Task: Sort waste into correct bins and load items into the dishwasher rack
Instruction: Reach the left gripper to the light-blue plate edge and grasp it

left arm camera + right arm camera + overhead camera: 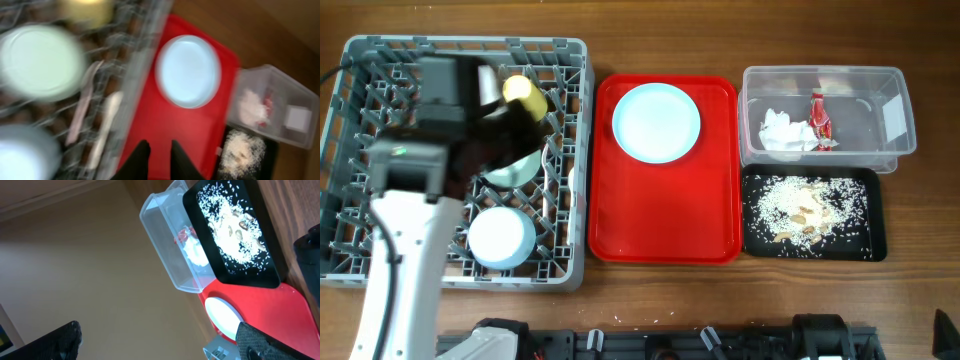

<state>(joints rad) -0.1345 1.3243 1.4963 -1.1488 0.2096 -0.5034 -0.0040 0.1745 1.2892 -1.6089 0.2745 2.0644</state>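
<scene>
A brown wood-grain table (920, 40) is carrying everything. The square grey pegged rack (570, 150) is holding a yellow cup (520, 90), a pale green bowl (515, 172), blurred cream cutlery (82, 107) and a round light blue dish (502, 237). The blue plate (657, 122) is lying on the flat red tray (665, 215), ahead of the left gripper (161, 162), whose fingers are standing slightly apart, gripping nothing. The clear tub (860, 135) is containing a crumpled napkin (785, 132) and a red wrapper (820, 118). The black tray (868, 245) is carrying rice scraps (810, 205). The right gripper (157, 330) is gaping wide, empty.
</scene>
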